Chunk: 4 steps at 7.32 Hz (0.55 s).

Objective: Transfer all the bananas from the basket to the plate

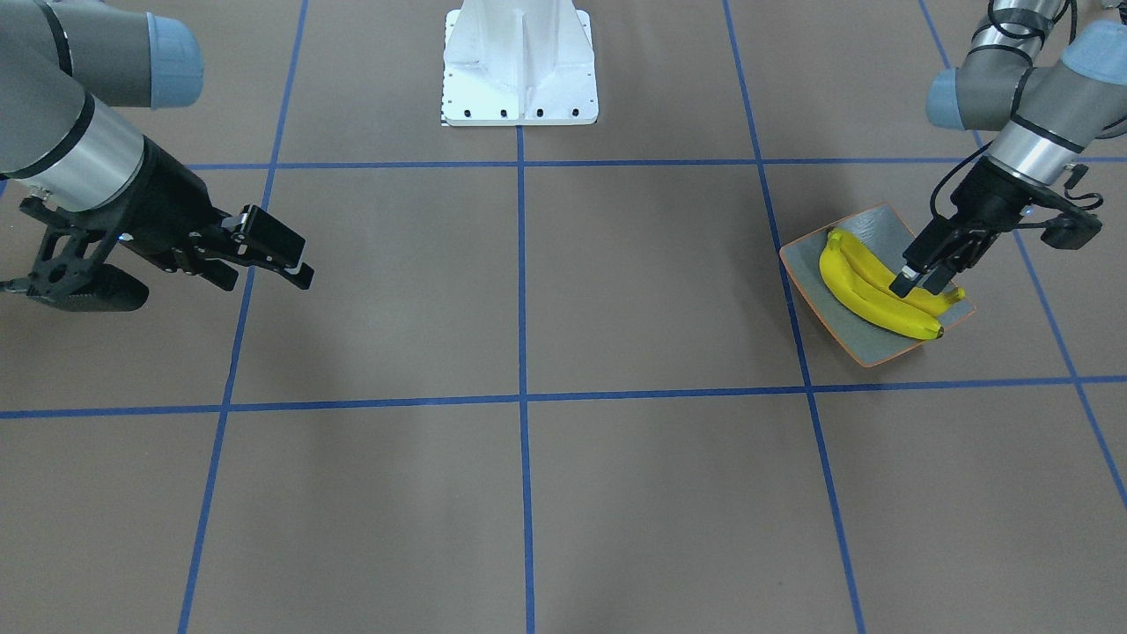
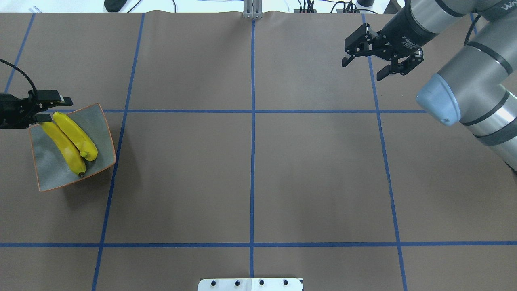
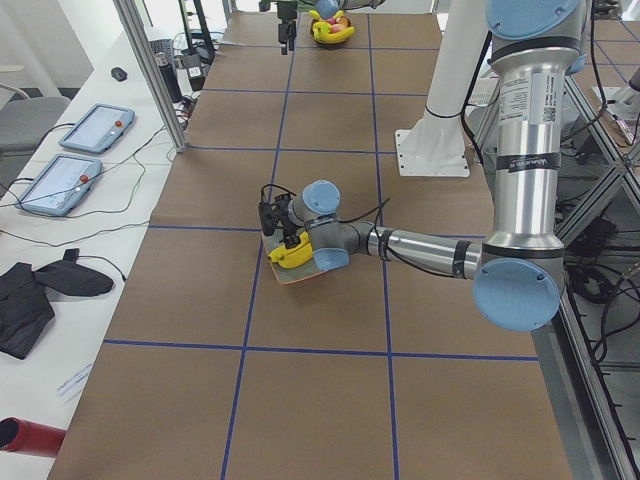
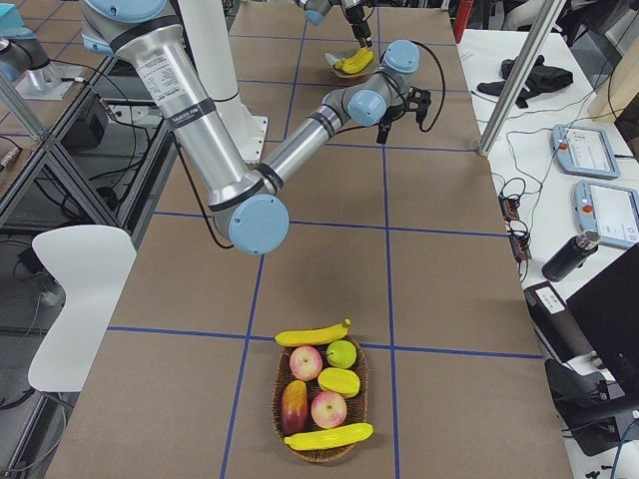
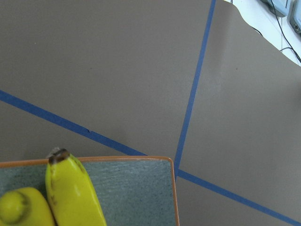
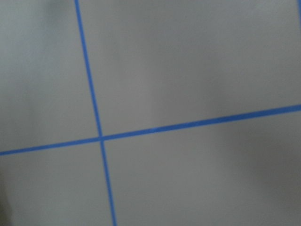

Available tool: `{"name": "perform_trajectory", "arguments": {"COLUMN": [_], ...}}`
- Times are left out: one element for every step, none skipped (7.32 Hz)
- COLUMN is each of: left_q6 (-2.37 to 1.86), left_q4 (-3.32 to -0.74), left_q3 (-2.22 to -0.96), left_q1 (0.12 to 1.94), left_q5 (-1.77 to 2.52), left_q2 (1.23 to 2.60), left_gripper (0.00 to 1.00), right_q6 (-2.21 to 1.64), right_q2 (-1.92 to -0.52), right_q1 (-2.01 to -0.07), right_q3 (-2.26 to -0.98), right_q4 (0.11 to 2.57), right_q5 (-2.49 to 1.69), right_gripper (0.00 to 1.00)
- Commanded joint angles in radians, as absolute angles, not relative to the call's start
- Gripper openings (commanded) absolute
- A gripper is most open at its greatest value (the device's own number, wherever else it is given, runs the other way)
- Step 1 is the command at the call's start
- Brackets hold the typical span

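Two bananas (image 2: 76,135) lie on the plate (image 2: 52,173) at the table's left end.
You see the left gripper (image 2: 60,109) spread over their far ends, gripping nothing; further right the right gripper (image 2: 362,69) hangs wide open, and two other bananas (image 4: 312,334) lie on the basket (image 4: 361,404).
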<state>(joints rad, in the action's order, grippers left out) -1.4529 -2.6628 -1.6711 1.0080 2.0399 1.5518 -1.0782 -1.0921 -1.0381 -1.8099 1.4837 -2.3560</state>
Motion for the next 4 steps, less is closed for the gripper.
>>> {"name": "perform_trajectory", "arguments": {"left_q6": [-1.234, -1.132, -1.073, -1.072], "left_q4": [-2.474, -2.383, -2.338, -2.336], "left_q3": [-1.677, -1.678, -1.678, -1.678], "left_q1": [1.116, 1.146, 1.155, 1.152], "left_q5": [2.092, 2.100, 2.120, 2.120], "left_q2": [1.621, 1.647, 1.666, 1.673], "left_gripper": [1.00, 1.00, 1.00, 1.00], "right_q6": [-0.760, -0.588, -0.454, -0.346], "right_q2": [-1.271, -1.349, -1.424, -1.490], "right_q1": [-1.109, -1.161, -1.222, -1.270], "right_q3": [-1.818, -1.803, -1.798, -1.796], "right_q4": [1.485, 1.486, 1.509, 1.557], "right_q5": [-2.252, -2.229, -2.229, -2.227], "right_gripper": [1.00, 1.00, 1.00, 1.00]}}
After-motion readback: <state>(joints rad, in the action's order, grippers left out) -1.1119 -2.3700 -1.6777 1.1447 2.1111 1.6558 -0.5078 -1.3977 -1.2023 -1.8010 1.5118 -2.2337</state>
